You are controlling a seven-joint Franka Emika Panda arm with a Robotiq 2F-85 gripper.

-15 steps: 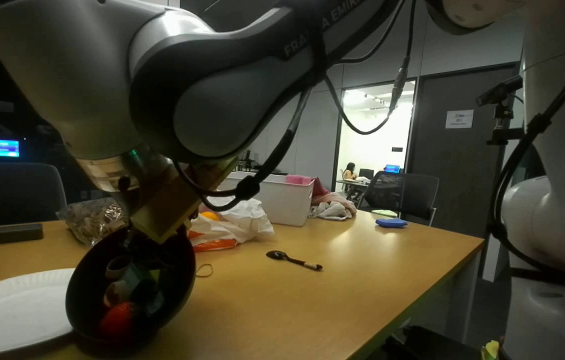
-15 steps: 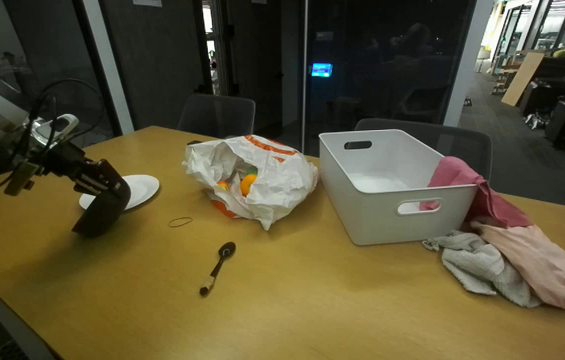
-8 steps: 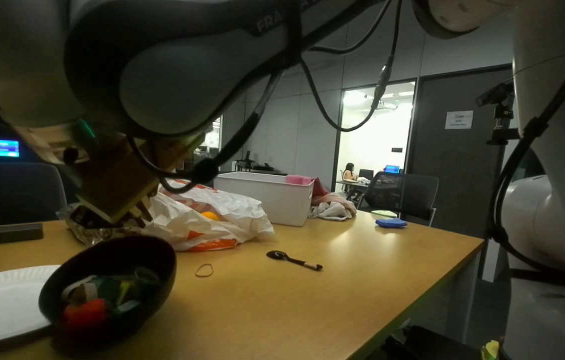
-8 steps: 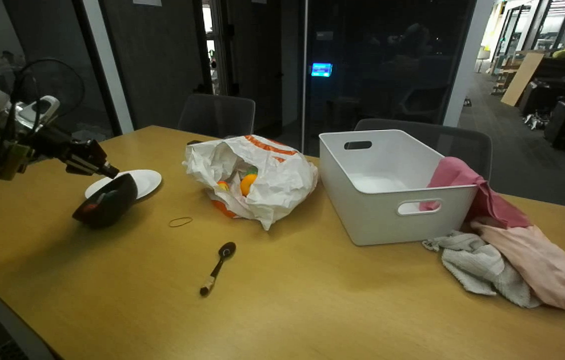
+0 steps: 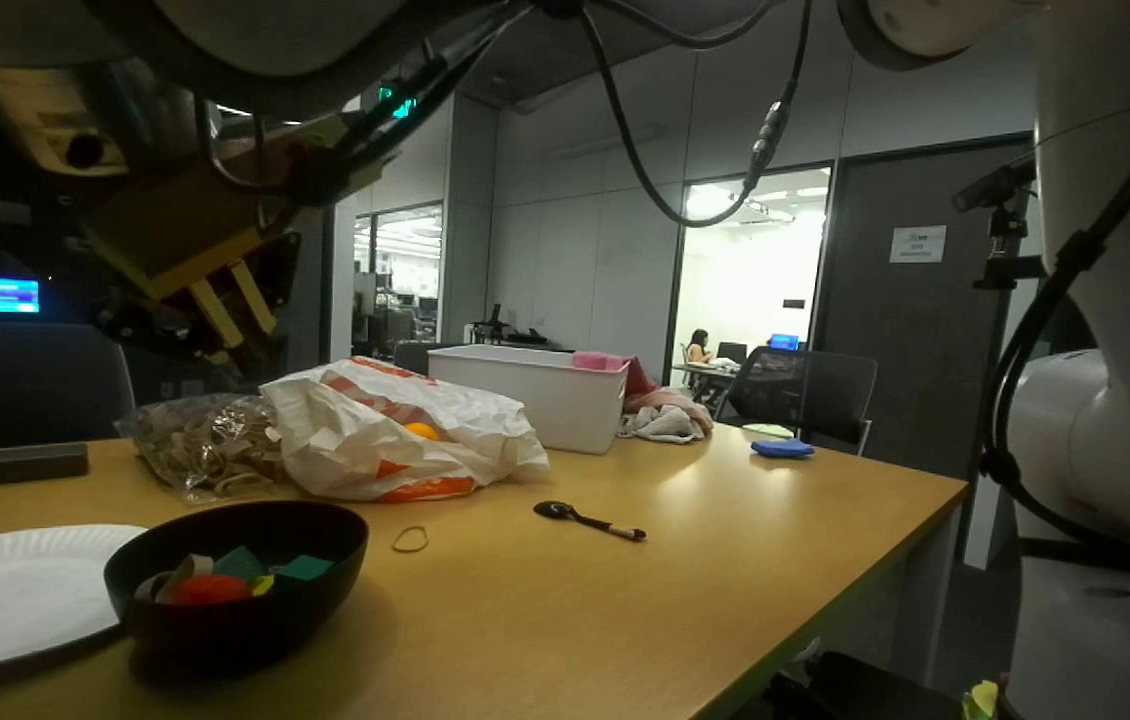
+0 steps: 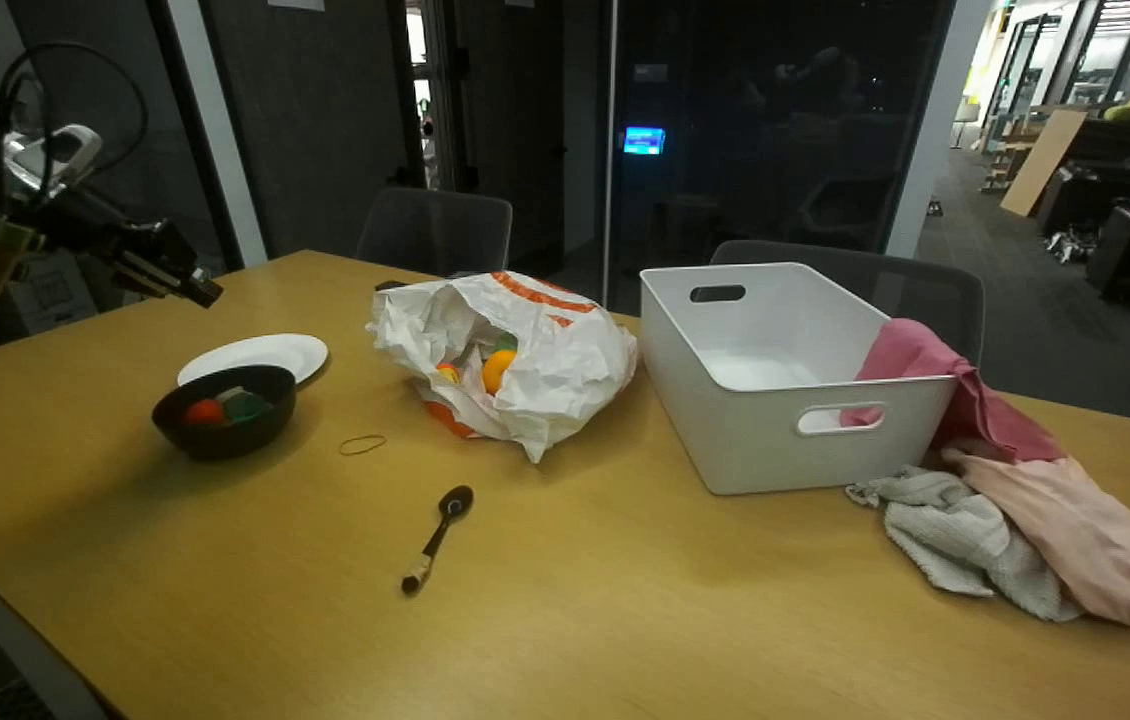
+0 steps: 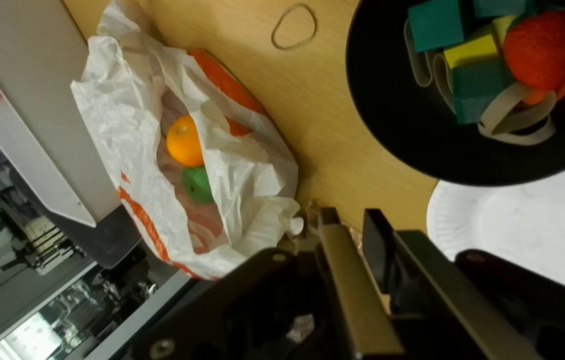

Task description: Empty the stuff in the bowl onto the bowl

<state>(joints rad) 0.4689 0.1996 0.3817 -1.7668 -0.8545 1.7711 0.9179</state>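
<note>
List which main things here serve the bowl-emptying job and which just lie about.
For the job: gripper; black bowl with strawberry-like item, green blocks, yellow block and beige bands in it; white plate, probably the target.

Lying about: spoon, plastic bag, white bin, pink cloth, peach cloth, grey cloth.

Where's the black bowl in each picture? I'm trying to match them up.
In an exterior view: black bowl, lower left.
In an exterior view: black bowl, left side, just below mid-height.
In the wrist view: black bowl, upper right, partly cut off.
Shared landmark: white plate, beside the bowl in all three.
</note>
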